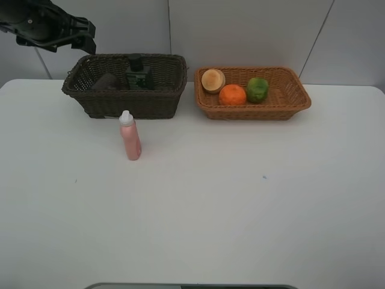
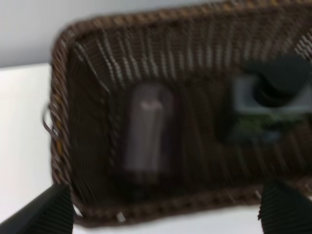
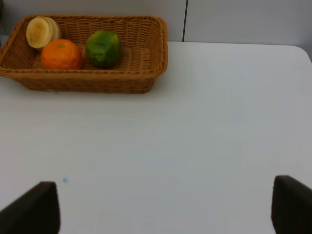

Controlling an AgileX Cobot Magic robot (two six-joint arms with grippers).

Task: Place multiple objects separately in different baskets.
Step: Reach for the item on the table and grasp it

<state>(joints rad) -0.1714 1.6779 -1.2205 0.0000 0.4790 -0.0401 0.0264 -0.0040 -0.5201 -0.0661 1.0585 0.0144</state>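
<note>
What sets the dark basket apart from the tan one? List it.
The dark basket is deep and dark brown; the tan basket is shallow and light orange-tan. The dark basket holds a green bottle and a cup; the tan basket holds three fruits. Both are rectangular woven wicker.

white table [image 1: 240, 211], two baskets [image 1: 126, 96], pink bottle [image 1: 130, 137]

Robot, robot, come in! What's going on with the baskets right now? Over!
Both jaws open, holding nothing. Cup and green bottle in dark basket; three fruits in tan basket. Pink bottle on table, nothing blocking it.
</note>
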